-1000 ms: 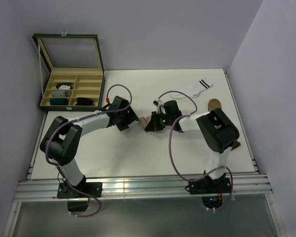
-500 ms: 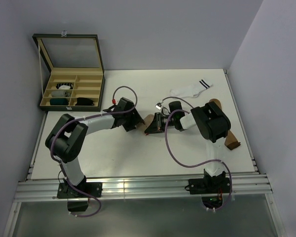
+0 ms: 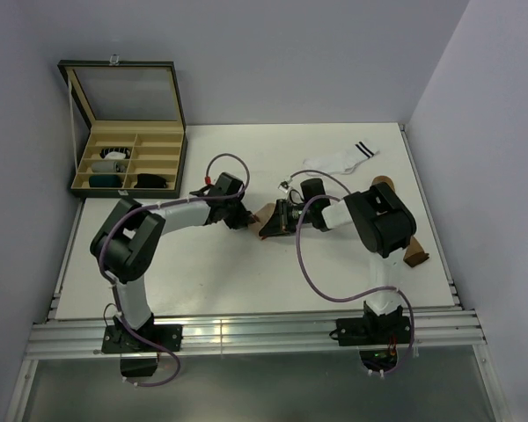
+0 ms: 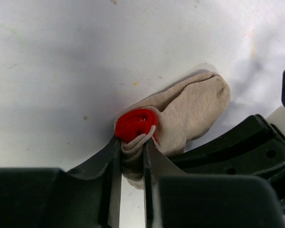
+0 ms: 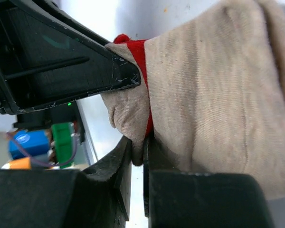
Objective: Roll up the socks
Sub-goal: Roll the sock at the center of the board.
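Observation:
A beige sock (image 3: 266, 216) with a red cuff lies bunched at the table's middle, between both grippers. In the left wrist view the red cuff (image 4: 135, 124) is rolled into a small coil. My left gripper (image 4: 132, 143) is shut on the beige fabric just below that coil. The sock's toe end (image 4: 195, 105) trails to the right. In the right wrist view my right gripper (image 5: 137, 145) is shut on a fold of the same sock (image 5: 213, 104). A finger of the left gripper (image 5: 66, 61) touches the cuff from the upper left.
A white sock with black stripes (image 3: 345, 159) lies at the back right. A brown sock shows behind the right arm. An open compartment box (image 3: 128, 163) with rolled socks stands at the back left.
My left gripper moved right to the beige sock and closed on it by the red cuff. The right arm swung its elbow back while keeping hold of the sock.

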Controlling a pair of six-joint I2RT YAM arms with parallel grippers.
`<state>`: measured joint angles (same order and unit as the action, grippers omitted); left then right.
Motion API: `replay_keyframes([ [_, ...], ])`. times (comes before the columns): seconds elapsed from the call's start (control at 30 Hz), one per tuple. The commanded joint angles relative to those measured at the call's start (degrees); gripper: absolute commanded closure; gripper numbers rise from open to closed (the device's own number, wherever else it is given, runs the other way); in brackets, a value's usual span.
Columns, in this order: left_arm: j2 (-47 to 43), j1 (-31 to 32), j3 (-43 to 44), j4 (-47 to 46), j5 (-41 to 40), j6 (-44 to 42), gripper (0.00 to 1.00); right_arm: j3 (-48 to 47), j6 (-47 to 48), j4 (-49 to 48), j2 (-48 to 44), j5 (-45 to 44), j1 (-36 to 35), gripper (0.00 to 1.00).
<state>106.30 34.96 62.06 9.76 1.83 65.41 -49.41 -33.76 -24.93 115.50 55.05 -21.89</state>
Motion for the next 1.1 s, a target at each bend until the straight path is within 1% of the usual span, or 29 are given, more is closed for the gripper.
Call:
replay_keyframes([
  [0.0,3.03,0.20,1.48,6.22,-1.56,-3.26,0.89,1.33,5.10,7.16,-4.74,-9.07,0.09,0.85],
  [0.03,3.56,0.20,2.35,6.76,-3.21,-3.88,0.92,1.51,6.76,8.04,-6.07,-10.12,-0.17,0.81],
  [0.07,3.74,0.20,2.62,7.29,-3.32,-4.32,0.94,1.77,7.65,9.01,-7.47,-13.27,-0.69,0.73],
  [0.13,3.91,0.20,3.24,8.34,-4.02,-5.81,0.96,2.12,10.36,11.82,-11.95,-17.23,-1.49,0.66],
  [0.17,4.00,0.20,3.76,8.69,-4.11,-6.25,0.96,2.56,11.25,12.44,-15.45,-21.87,-2.45,0.61],
  [0.23,4.44,0.20,4.90,10.44,-4.29,-8.01,0.96,4.22,13.88,13.15,-19.33,-28.12,-3.85,0.56],
  [0.27,4.96,0.20,6.13,10.98,-4.29,-8.62,0.96,4.58,14.85,13.50,-22.83,-34.85,-5.78,0.55],
  [0.33,5.58,0.11,7.80,12.20,-3.85,-10.38,0.96,5.54,18.18,14.38,-25.93,-41.65,-8.33,0.50],
  [0.37,5.76,0.20,8.33,12.47,-3.76,-10.91,0.96,5.72,19.33,14.47,-28.12,-45.43,-9.91,0.50],
  [0.4,5.85,0.20,8.69,12.83,-3.76,-11.70,0.95,5.81,20.48,14.82,-28.92,-51.12,-13.15,0.49],
  [0.47,6.37,0.20,9.91,13.61,-3.23,-12.41,0.95,5.73,23.12,14.73,-29.81,-55.47,-16.33,0.48],
  [0.5,6.46,0.20,10.27,13.88,-2.97,-12.93,0.95,5.46,24.43,14.65,-29.55,-59.58,-18.95,0.47],
  [0.63,7.16,0.28,11.24,14.32,-2.35,-13.55,0.94,3.80,26.63,14.21,-27.18,-66.10,-23.71,0.46],
  [0.9,7.69,0.46,11.33,14.15,-1.03,-13.64,0.93,1.42,29.01,12.63,-20.15,-71.66,-28.47,0.46],
  [1.07,8.22,0.55,11.77,14.23,-0.77,-13.55,0.92,0.37,30.42,11.75,-16.46,-74.99,-30.84,0.49],
])
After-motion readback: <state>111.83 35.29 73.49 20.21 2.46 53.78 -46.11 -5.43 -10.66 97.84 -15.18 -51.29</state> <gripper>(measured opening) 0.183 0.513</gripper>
